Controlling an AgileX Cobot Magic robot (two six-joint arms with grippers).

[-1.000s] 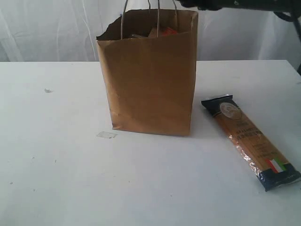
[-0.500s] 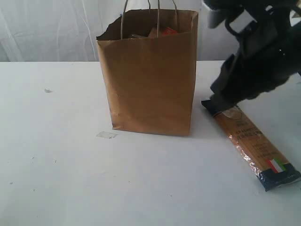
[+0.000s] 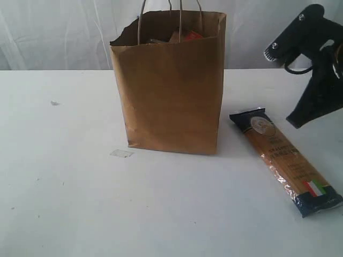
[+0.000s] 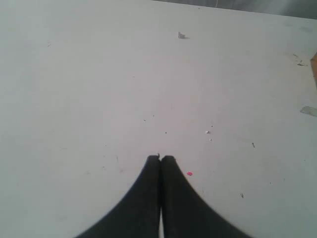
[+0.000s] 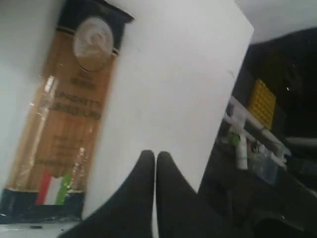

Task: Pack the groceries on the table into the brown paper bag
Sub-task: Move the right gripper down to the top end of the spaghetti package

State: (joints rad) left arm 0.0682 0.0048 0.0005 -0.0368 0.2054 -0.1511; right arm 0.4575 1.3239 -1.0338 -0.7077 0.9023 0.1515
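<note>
Bench [image 3: 64,187]: white, flat, with broad bare room left of and in front of the bag. Brown paper bag [image 3: 171,96]: upright at centre rear, ragged rim open, goods [image 3: 192,36] showing inside. Long spaghetti packet [image 3: 284,160]: flat on the bench right of the bag, not touching it, one dark end nearest the bag. Right claw [image 5: 151,157]: clenched, empty, above the bench beside the packet on the side away from the bag, apart from it, bench edge close beyond. Left claw [image 4: 161,159]: clenched, empty, over bare speckled bench.
</note>
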